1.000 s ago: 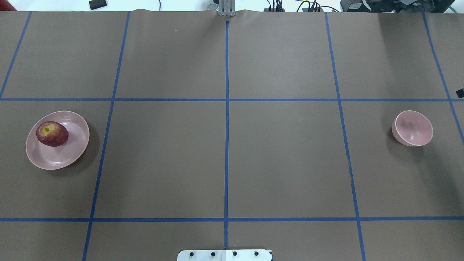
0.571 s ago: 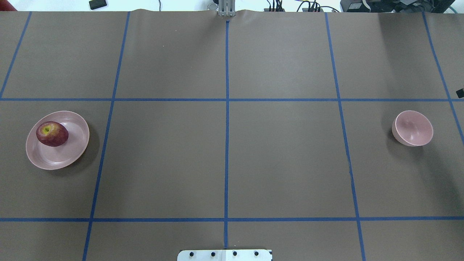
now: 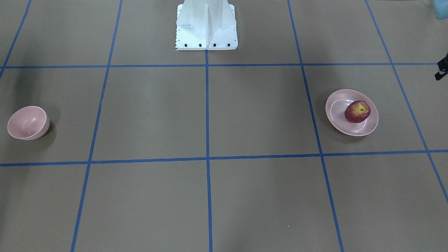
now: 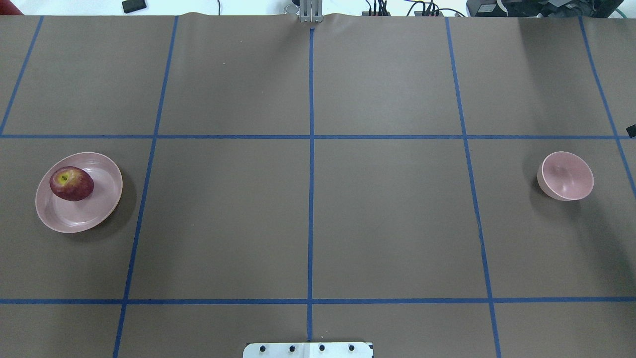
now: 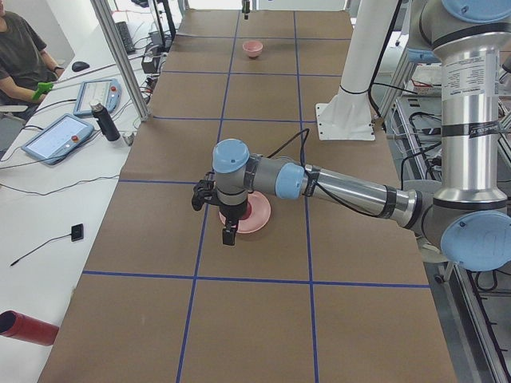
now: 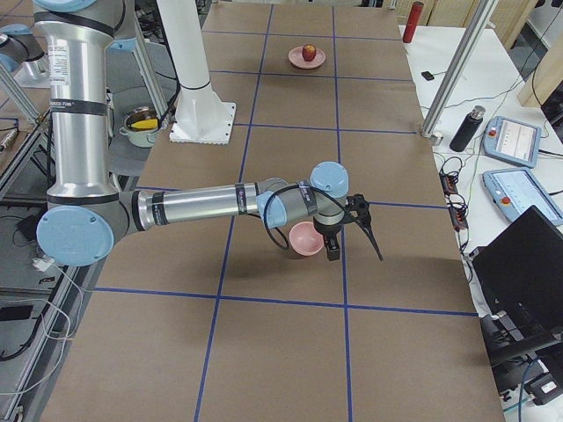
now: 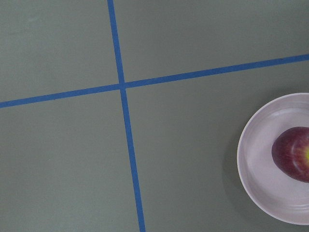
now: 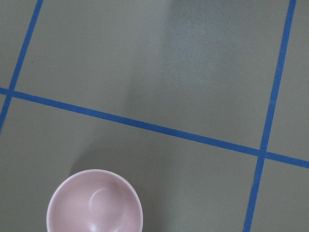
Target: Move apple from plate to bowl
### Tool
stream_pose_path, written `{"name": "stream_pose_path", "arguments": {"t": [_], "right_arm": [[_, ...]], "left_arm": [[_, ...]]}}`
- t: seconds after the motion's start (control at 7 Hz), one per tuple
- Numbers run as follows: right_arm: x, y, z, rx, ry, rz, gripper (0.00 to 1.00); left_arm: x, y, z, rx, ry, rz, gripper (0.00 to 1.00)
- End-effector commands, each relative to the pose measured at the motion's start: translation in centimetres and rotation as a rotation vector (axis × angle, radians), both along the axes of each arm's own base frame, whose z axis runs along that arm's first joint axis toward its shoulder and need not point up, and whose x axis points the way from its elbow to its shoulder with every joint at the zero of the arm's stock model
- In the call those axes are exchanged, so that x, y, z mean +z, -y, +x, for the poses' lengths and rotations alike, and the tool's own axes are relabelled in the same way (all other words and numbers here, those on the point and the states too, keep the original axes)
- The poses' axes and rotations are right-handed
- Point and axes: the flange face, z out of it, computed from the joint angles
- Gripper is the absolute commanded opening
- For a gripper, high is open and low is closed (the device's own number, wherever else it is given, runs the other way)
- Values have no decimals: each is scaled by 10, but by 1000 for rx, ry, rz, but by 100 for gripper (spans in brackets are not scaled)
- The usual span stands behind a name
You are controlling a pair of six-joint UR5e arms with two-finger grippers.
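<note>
Nothing on the table (image 4: 387,223) has shifted; only a dark sliver (image 4: 632,130) at the overhead view's right edge has slid slightly outward. We see the apple (image 4: 71,183) resting on the plate (image 4: 94,214), the empty bowl (image 4: 567,175) well apart across the table, the left gripper (image 5: 227,231) hanging near the plate and the right gripper (image 6: 352,236) near the bowl, and we cannot tell whether either is spread or closed. We would centre the left gripper over the apple, which its wrist view cuts off at the edge, then descend with jaws wide, clear of the plate's raised rim.
</note>
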Motion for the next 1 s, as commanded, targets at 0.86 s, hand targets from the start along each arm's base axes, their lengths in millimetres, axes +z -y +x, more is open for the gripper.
{"name": "stream_pose_path", "arguments": {"t": [0.86], "right_arm": [[21,-41,-111,-36,21,-42,100]], "left_arm": [[-5,4,1,1,-9,76,98]]}}
